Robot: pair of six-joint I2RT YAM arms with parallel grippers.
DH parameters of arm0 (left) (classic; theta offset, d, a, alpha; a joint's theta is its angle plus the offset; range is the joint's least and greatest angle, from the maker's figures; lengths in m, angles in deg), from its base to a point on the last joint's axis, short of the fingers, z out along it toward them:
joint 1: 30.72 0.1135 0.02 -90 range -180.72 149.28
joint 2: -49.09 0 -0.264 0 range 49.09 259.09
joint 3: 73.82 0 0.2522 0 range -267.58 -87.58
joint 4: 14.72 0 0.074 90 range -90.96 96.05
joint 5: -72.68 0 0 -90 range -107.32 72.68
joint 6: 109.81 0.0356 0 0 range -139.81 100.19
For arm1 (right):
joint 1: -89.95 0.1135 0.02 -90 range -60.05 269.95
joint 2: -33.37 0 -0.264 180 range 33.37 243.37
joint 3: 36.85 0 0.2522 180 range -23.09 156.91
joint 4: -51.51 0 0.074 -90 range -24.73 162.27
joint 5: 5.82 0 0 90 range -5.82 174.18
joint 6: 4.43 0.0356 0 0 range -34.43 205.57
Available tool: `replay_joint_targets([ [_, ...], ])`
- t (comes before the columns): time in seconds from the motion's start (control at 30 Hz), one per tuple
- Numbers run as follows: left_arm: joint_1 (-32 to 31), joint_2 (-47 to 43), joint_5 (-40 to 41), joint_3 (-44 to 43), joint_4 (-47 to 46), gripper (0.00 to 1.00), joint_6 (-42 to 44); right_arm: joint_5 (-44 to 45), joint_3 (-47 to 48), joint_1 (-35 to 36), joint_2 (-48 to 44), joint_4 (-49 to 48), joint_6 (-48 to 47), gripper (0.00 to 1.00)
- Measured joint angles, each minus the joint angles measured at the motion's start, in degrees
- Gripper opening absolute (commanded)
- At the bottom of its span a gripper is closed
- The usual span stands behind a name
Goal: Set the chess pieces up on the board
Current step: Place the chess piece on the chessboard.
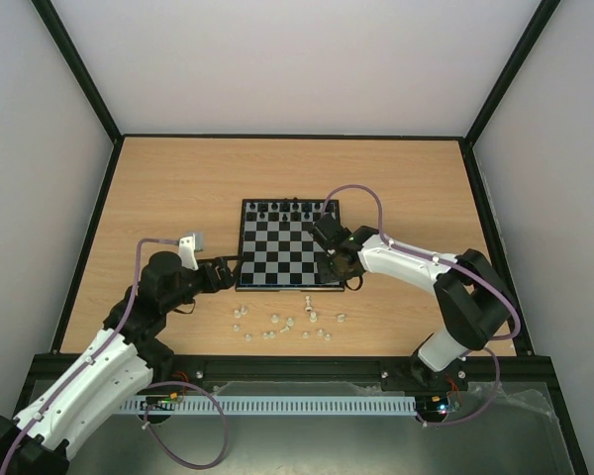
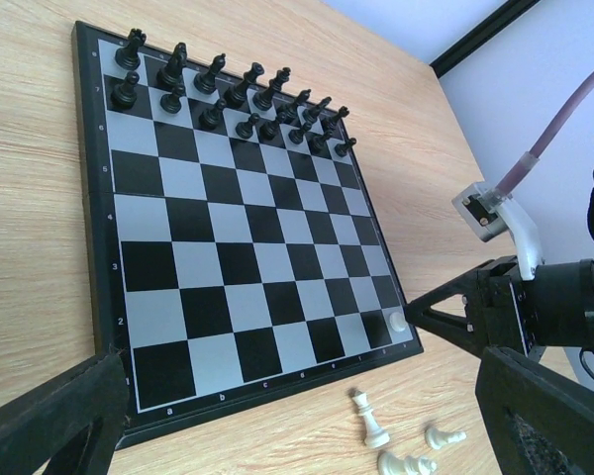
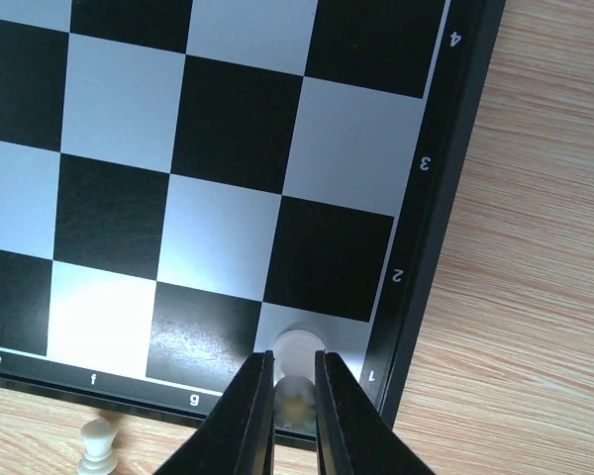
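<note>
The board (image 1: 277, 259) lies mid-table, its black pieces (image 1: 292, 209) lined up along the far rows. My right gripper (image 3: 295, 384) is shut on a small white chess piece (image 3: 299, 346) with a notched top. The piece's base rests on the pale corner square at the near right of the board (image 3: 228, 129). The left wrist view shows that piece (image 2: 398, 322) at the tip of the right gripper (image 2: 421, 315). Several white chess pieces (image 1: 277, 322) lie scattered on the wood in front of the board. My left gripper (image 2: 307, 421) hangs open at the board's near left corner, holding nothing.
A tall white piece (image 2: 369, 421) lies just off the board's near edge, with two toppled ones (image 2: 444, 436) beside it. The tall white piece (image 3: 98, 443) lies on the wood below the f column. Black frame rails border the table.
</note>
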Motion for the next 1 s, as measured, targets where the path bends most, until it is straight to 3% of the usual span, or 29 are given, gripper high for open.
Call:
replay_joint_targets([
  [0.33,0.0,0.1,0.0,0.0,0.0,0.99,0.0,-0.2,0.1,0.0,0.2,-0.2,-0.2,0.18],
  [1.0,0.0,-0.8,0.0,0.0,0.0,0.99,-0.3,0.2,-1.4,0.0,-1.5,0.2,-0.2,0.20],
])
